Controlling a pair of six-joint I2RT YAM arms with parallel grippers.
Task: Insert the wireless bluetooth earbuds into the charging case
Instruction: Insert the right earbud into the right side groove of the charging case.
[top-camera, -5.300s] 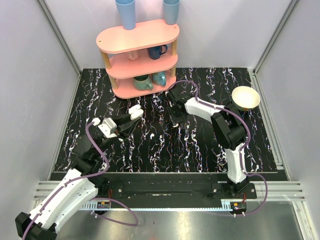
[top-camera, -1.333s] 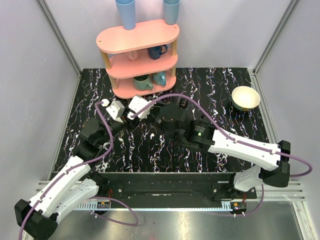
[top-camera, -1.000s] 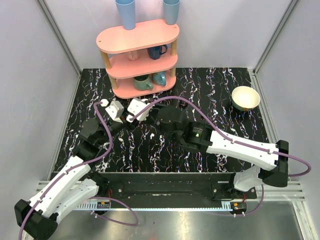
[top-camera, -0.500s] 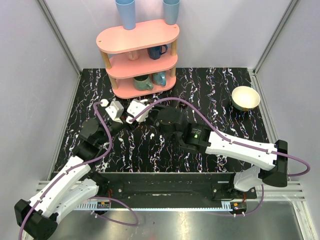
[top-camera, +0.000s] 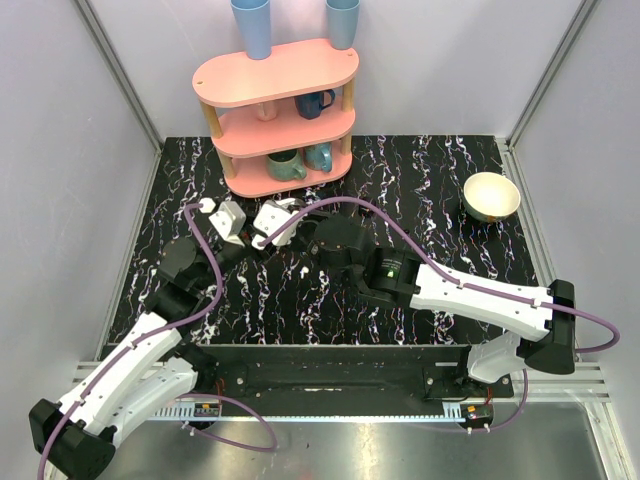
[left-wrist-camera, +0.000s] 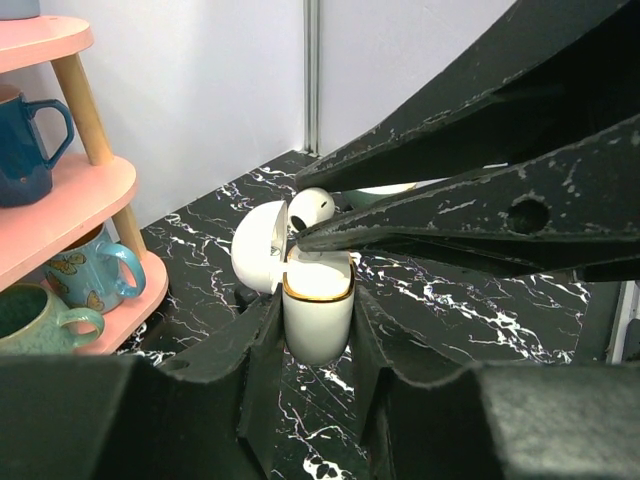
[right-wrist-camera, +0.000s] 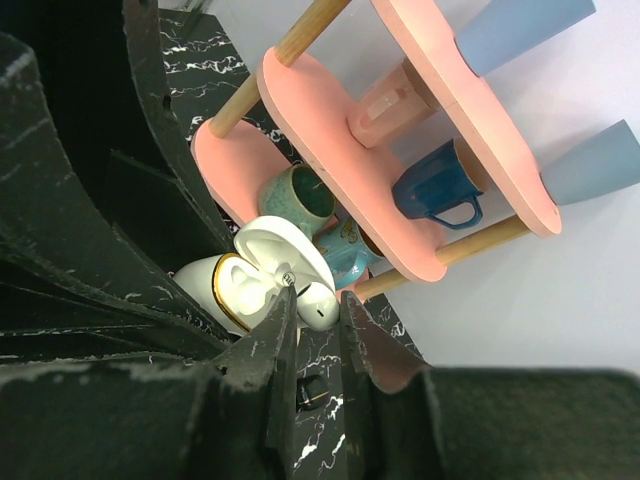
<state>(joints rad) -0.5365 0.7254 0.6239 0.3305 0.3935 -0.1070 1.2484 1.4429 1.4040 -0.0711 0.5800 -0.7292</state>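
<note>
White charging case (left-wrist-camera: 318, 318), opened, is clamped by the left gripper (left-wrist-camera: 317, 335); 1 white earbud (left-wrist-camera: 312, 208) is pinched by the right gripper (right-wrist-camera: 316, 302) at the case's open mouth.

A robotics lab test cell is shown rather than a lived-in room: a black marbled table (top-camera: 500, 250) is enclosed by plain pale panels (top-camera: 440, 60) held in aluminium posts (top-camera: 118, 75). Two white-and-black robot arms (top-camera: 480, 300) are bolted to a metal rail (top-camera: 330, 375) at its near edge, with purple cables (top-camera: 590, 320) left exposed. The only furnishings are a few household props (a pink three-tier shelf (top-camera: 275, 72) with mugs (top-camera: 286, 164), blue cups (top-camera: 251, 25), a cream bowl (top-camera: 491, 195))
</note>
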